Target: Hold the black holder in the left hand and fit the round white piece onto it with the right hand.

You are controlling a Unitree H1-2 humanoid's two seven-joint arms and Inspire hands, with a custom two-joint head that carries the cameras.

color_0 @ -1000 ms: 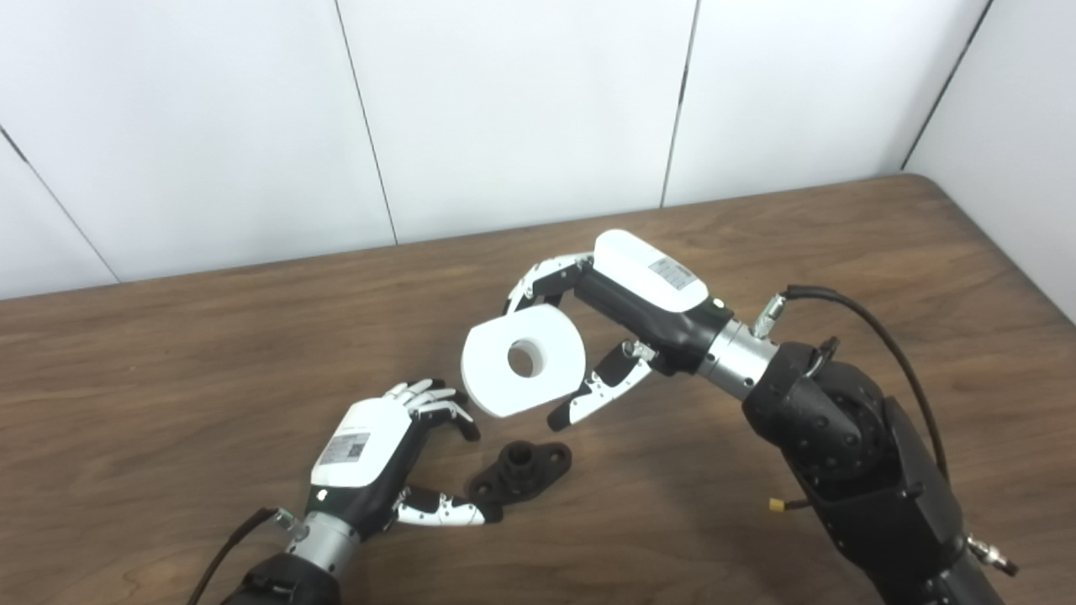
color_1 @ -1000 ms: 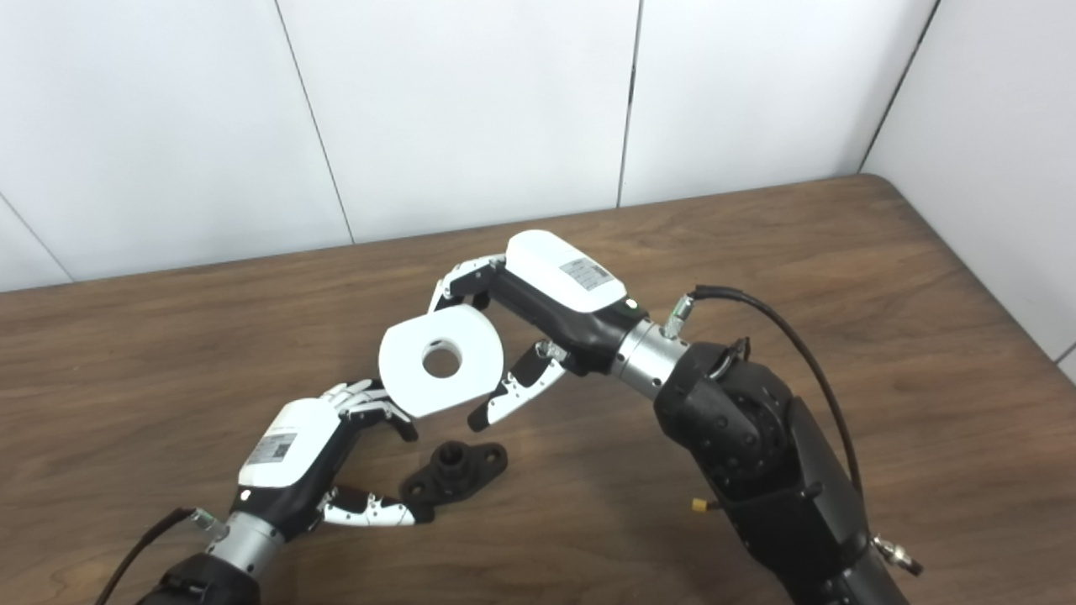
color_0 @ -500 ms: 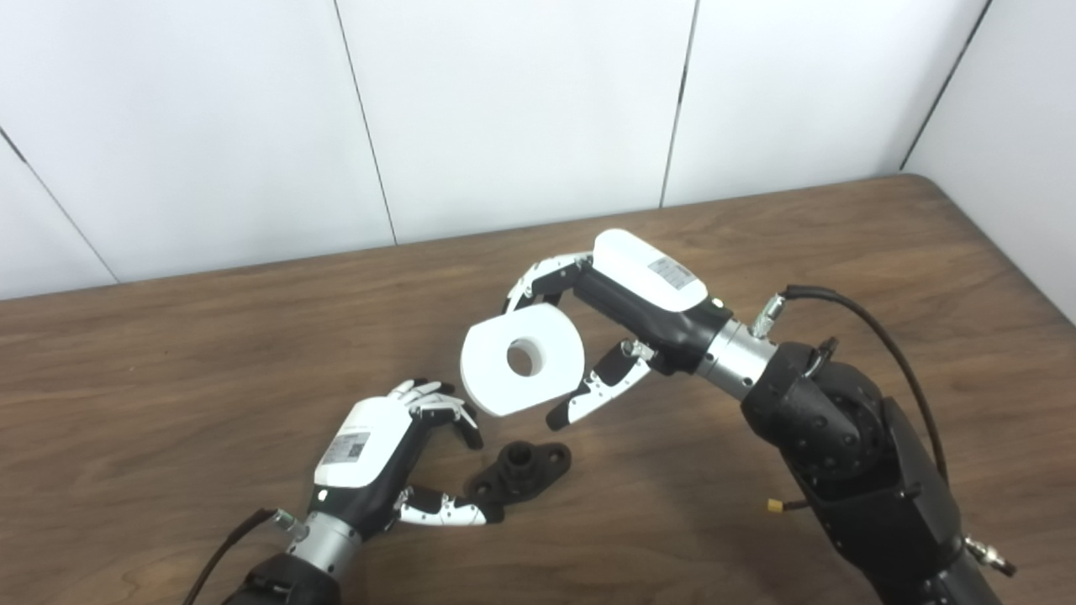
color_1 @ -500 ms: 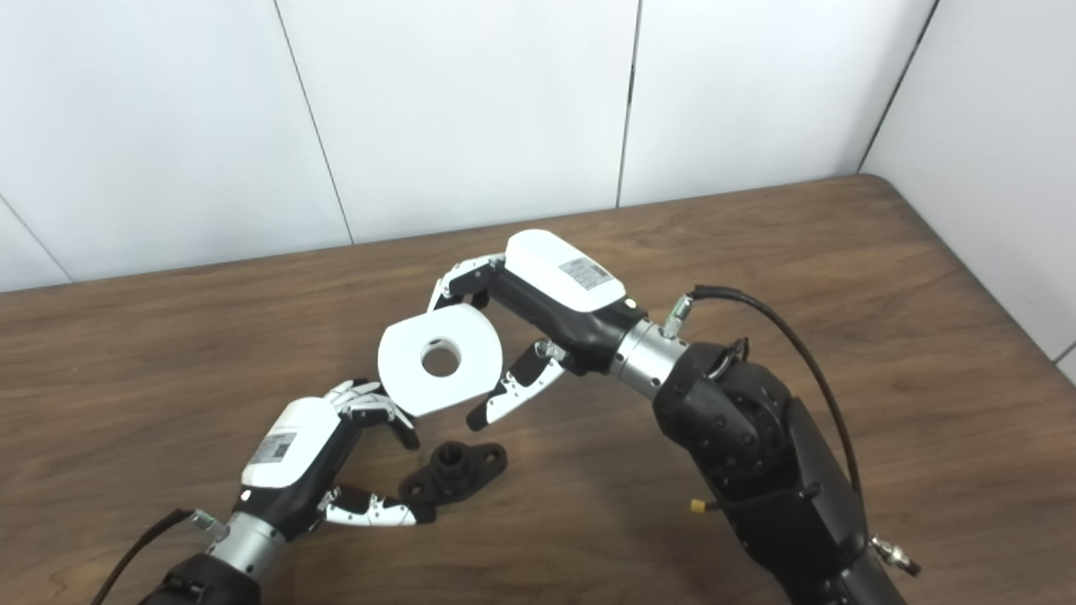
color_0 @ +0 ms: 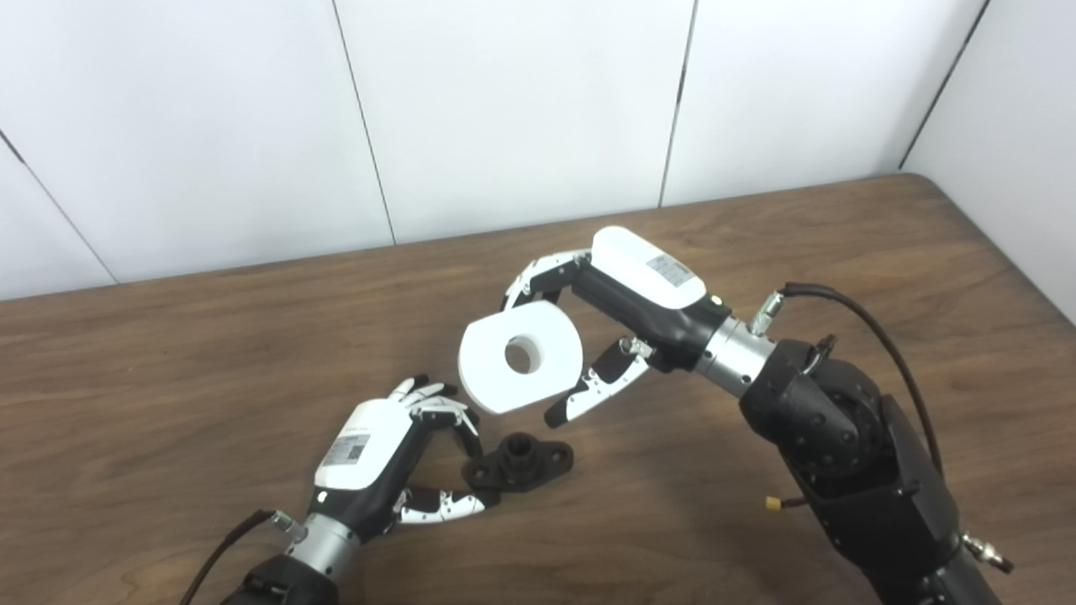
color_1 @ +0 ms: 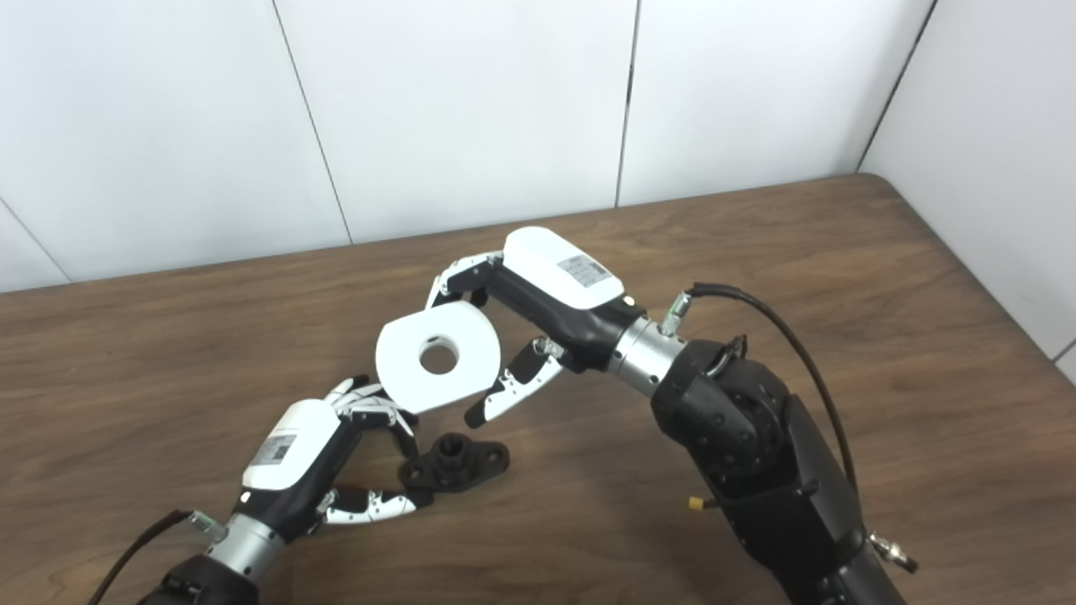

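Note:
The black holder lies flat on the wooden table, a small flanged part with a short hub pointing up. My left hand closes on its left end, fingers curled over from above and thumb touching from below. The round white piece, a thick disc with a centre hole, hangs in the air above and slightly behind the holder. My right hand is shut on it, fingers on its far rim and thumb on its near right rim. A clear gap separates disc and holder.
White wall panels stand right behind the table's far edge, and a side wall runs along the right. The bulky right forearm with its black cable fills the lower right. Bare tabletop lies to the left.
My left hand's fingers have curled down onto the holder's left end, and the holder has turned a little flatter and shifted slightly. The right hand with the white piece has barely moved.

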